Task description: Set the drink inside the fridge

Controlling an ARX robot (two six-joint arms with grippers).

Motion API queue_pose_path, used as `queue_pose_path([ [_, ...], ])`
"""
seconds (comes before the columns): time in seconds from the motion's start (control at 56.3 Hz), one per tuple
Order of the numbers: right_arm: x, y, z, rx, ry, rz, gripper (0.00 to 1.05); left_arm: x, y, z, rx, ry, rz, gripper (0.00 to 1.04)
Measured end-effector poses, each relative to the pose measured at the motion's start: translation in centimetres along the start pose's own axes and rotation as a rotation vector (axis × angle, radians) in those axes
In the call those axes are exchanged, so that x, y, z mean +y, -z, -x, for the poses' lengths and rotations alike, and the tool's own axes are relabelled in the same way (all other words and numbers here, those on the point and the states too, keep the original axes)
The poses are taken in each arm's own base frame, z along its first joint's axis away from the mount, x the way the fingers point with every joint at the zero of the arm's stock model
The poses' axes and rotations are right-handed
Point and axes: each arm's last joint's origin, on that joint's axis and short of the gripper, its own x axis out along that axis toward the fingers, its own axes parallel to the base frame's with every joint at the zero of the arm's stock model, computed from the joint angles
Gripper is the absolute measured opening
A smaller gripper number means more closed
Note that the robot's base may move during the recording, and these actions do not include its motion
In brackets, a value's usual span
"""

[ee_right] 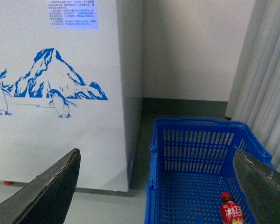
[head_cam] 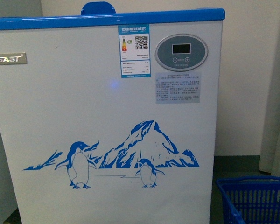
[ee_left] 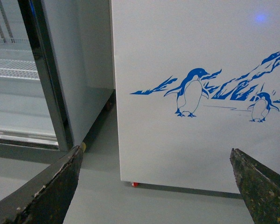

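Drink bottle [ee_right: 231, 211] lies in a blue basket [ee_right: 196, 125] beside the fridge [ee_right: 84, 140].
The right gripper [ee_right: 156, 155], spread wide and empty, faces the basket, apart from the bottle.

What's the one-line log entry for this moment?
fridge ahead | drink lying in blue basket | left pincer open, empty | right pincer open, empty
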Motion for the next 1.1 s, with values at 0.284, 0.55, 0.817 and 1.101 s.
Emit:
queue_pose_path([
  [0.284, 0.0, 0.0, 0.0, 0.0, 0.0, 0.0, 0.98, 0.0, 0.0, 0.0, 0.0, 0.0, 0.0, 0.97],
  [0.55, 0.0, 0.0, 0.0, 0.0, 0.0, 0.0, 0.98, 0.0, 0.0, 0.0, 0.0, 0.0, 0.0, 0.97],
  [0.817, -0.2, 0.1, -0.1, 0.207, 0.233, -0.052, 0.98, 0.0, 0.0, 0.0, 0.001, 0.002, 0.0, 0.97],
  [1.101, -8.2, 0.9, -5.5, 0.524, 0.487, -0.058, 0.98, 0.0, 0.0, 0.0, 0.001, 0.0, 0.0, 0.97],
])
